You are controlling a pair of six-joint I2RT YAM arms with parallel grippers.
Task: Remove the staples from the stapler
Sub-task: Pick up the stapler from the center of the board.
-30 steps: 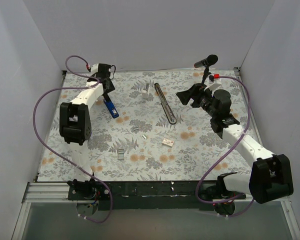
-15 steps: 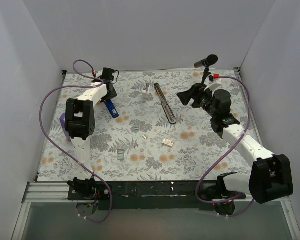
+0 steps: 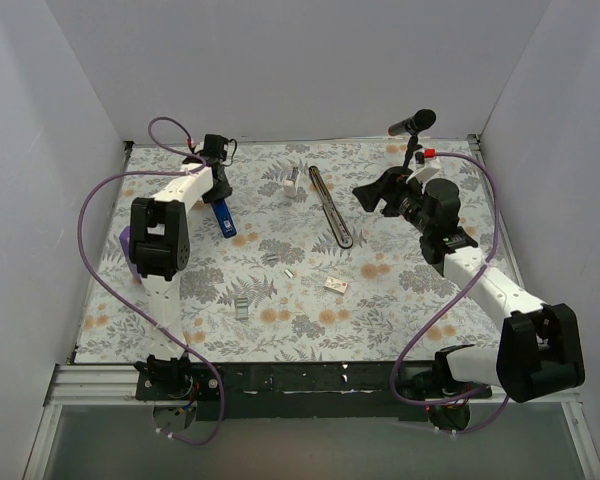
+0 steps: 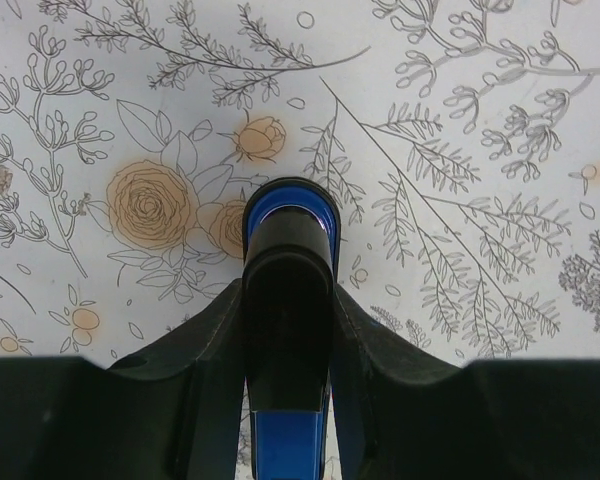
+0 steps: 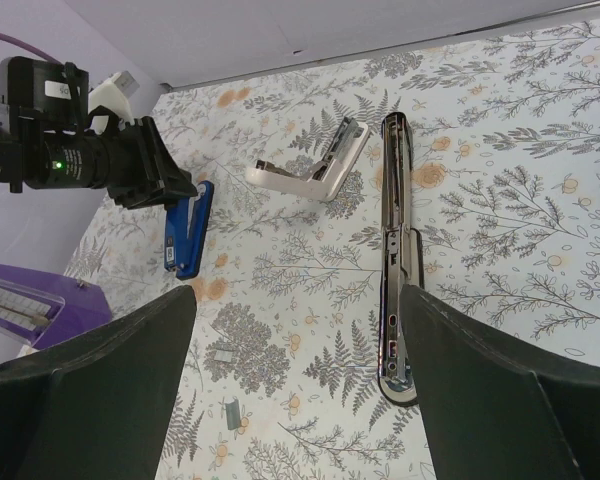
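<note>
The stapler is whole. Its blue-and-black body [image 3: 223, 218] is at the back left, and also shows in the right wrist view [image 5: 187, 228]. A separate long dark stapler, opened out flat, lies mid-back [image 5: 395, 250]. My left gripper [image 3: 217, 183] is closed round the body's black top [image 4: 287, 260], one finger [image 4: 205, 350] on each side. My right gripper [image 3: 373, 193] is open and empty, above the table to the right of the long dark stapler. Small grey staples [image 3: 242, 308] lie loose on the mat, two of them in the right wrist view [image 5: 220, 352].
A white stapler stands open left of the long dark stapler. More staple bits [image 3: 270, 258] and a small pale box [image 3: 335, 284] lie mid-table. A purple block [image 3: 126, 245] sits at the left edge. White walls enclose the floral mat.
My left arm has swung its elbow right and raised it, with the gripper staying at the blue body's far end. The right gripper has shifted only slightly.
</note>
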